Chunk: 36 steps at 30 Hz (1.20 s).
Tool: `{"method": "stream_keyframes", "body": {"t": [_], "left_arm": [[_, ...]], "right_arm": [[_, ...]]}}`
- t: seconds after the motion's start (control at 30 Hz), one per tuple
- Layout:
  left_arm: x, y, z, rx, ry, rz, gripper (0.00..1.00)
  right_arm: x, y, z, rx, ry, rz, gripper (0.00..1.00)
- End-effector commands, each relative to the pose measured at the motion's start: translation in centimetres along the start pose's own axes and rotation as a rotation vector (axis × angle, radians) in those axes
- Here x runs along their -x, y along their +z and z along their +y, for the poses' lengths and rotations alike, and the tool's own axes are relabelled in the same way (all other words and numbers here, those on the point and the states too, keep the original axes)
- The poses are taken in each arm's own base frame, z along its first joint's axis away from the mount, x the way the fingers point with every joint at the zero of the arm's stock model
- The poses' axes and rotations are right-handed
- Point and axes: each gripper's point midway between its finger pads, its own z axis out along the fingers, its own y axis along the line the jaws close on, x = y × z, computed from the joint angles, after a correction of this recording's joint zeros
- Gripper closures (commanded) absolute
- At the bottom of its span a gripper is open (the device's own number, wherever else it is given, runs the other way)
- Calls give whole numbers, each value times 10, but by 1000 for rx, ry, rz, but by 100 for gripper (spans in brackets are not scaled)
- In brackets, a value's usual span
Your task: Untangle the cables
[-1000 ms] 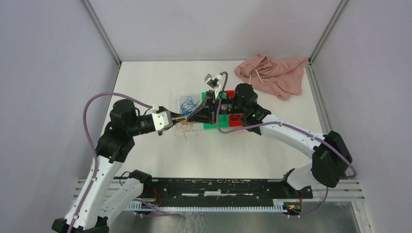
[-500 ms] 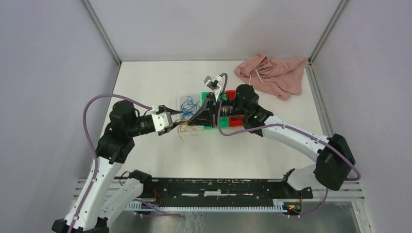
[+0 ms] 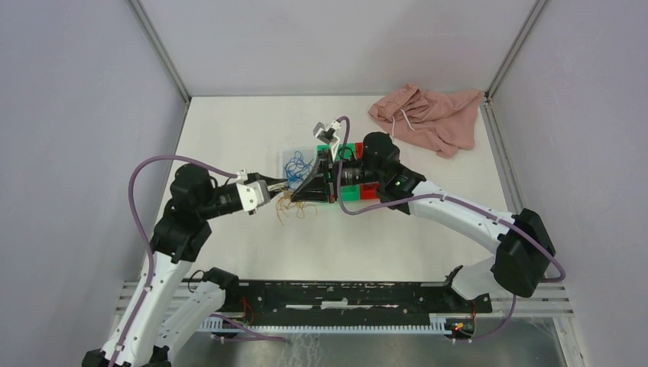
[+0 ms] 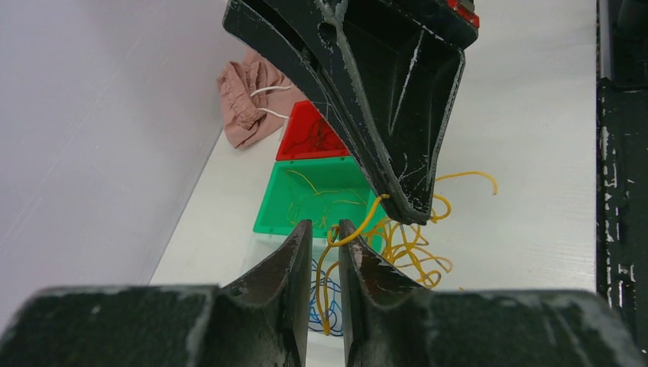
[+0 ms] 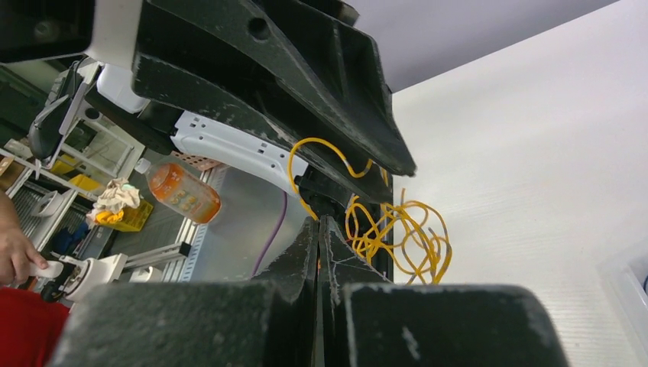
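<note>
- Left end effector: slightly parted, yellow cables passing between the tips.
- Right end effector: clenched on the same yellow cables.
- Yellow cables: tangled clump above desk centre, just beside green bin.

Your yellow cables: a loose tangle of thin loops, hanging from the grippers above the table, just beside the green bin. You'll see one strand lift off the tangle and thread the narrow gap at the left gripper. It then arcs across and ends at the pinched tip of the right gripper. A few more yellow strands lie inside the green bin. Your blue cables: a small coil in the clear bin, just beside the tangle.
</note>
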Motion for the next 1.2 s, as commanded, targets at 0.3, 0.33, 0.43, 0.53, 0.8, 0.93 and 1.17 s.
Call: {"method": "stream_keyframes", "body": {"t": [0.3, 0.33, 0.43, 0.53, 0.8, 0.93, 1.17], "left_arm": [[12, 6, 16, 62, -4, -62, 89], [15, 5, 16, 65, -17, -71, 92], [25, 5, 19, 75, -68, -102, 96], [35, 5, 21, 82, -134, -130, 97], [56, 5, 37, 123, -206, -177, 97], [69, 5, 49, 145, -201, -200, 97], [91, 4, 68, 177, -167, -231, 97]], "right_arm": [[29, 16, 29, 116, 9, -150, 57], [32, 16, 31, 127, -1, -173, 53], [37, 17, 32, 160, 5, -216, 50], [40, 19, 30, 161, 8, -235, 49], [38, 24, 28, 190, 32, -277, 60], [28, 29, 29, 232, 68, -271, 75], [-13, 37, 20, 220, 83, -172, 67]]}}
